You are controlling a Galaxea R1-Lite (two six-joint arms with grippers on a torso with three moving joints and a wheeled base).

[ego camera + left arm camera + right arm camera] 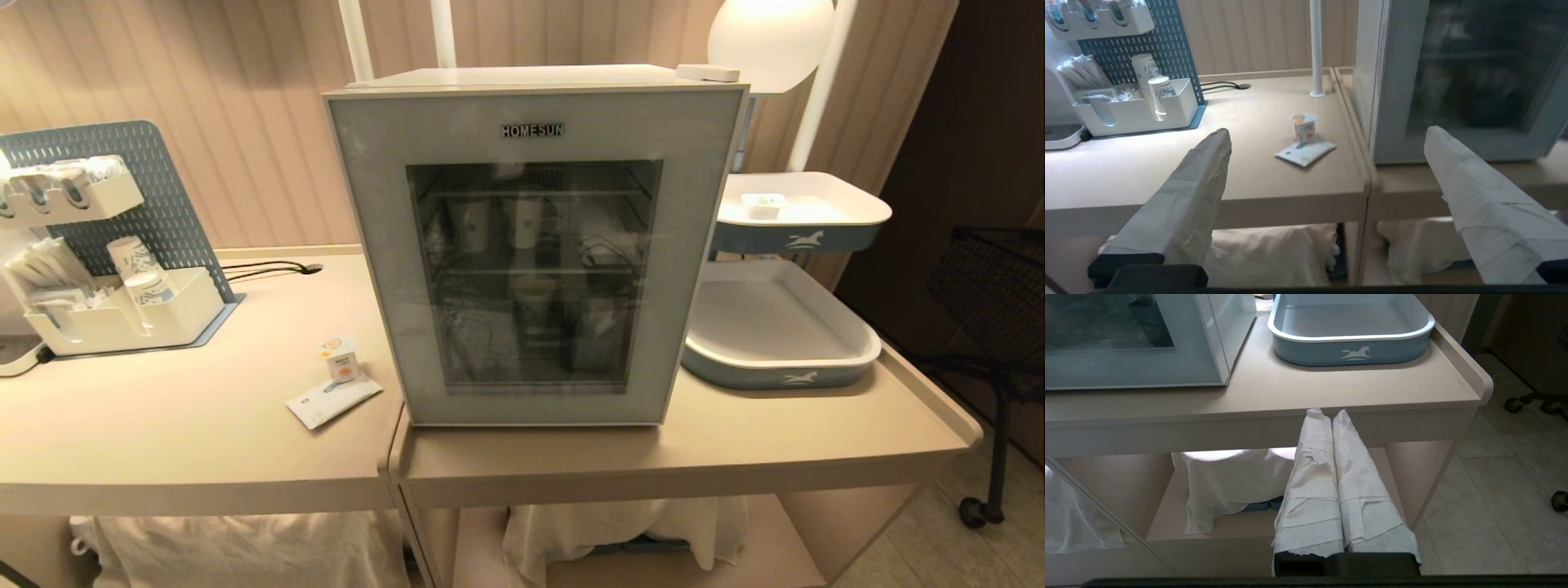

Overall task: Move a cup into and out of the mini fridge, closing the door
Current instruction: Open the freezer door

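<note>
Hanging wide open and empty before the counter edge, the left gripper (1327,171), aiming at the cup (1305,127) — standing upright on the counter just left of the mini fridge (535,245), touching a flat white sachet (1306,152). Sitting fully shut, the door (522,253). Idling pinched closed on nothing below the fridge, the right gripper (1330,414). Opening step, seemingly — needing either a pull on the door or a reach for the cup.
</note>
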